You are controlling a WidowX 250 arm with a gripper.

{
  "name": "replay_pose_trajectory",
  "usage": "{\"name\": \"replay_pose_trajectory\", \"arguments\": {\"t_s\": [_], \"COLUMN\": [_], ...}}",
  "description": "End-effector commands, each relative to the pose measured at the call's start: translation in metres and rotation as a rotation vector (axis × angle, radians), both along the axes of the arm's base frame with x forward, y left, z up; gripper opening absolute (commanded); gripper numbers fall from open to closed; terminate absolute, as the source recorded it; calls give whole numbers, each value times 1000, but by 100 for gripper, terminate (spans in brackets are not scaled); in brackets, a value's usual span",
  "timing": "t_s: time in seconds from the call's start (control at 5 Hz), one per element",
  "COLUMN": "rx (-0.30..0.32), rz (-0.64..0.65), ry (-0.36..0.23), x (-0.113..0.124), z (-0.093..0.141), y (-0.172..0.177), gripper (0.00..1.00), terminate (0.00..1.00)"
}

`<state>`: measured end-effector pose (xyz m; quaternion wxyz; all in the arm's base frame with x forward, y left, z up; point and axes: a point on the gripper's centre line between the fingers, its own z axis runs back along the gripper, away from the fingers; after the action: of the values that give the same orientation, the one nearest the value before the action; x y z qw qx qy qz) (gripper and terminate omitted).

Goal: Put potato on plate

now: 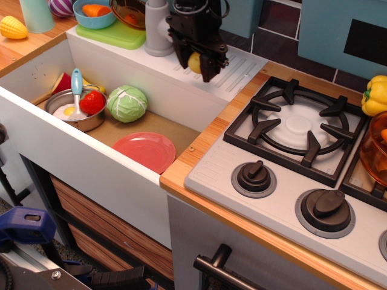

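The potato (195,62) is a small yellow-tan oval, held between the fingers of my black gripper (195,66) a little above the ribbed white draining board (233,67) behind the sink. Only a small part of it shows between the fingers. The gripper is shut on it. The salmon-red plate (145,151) lies flat on the sink floor at the front right, well below and in front of the gripper.
In the sink are a green cabbage (126,103) and a steel pot (77,110) with a fried egg, a tomato and a blue spoon. A grey faucet (158,29) stands left of the gripper. The stove burner (299,127) is to the right, a yellow pepper (375,95) beyond.
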<state>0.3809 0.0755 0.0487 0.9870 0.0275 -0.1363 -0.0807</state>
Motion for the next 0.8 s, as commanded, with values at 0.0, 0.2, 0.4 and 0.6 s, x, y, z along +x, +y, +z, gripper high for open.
{"name": "replay_pose_trajectory", "arguments": {"t_s": [0.0, 0.2, 0.4, 0.6], "rx": [26, -47, -91, -68], "rz": [122, 168, 212, 191], "ry": [-36, -20, 25, 17], "x": [-36, -61, -78, -96], "z": [29, 13, -6, -25], "y": [3, -3, -6, 2], "gripper": [0, 0, 0, 0], "terminate": [0, 0, 0, 0]}}
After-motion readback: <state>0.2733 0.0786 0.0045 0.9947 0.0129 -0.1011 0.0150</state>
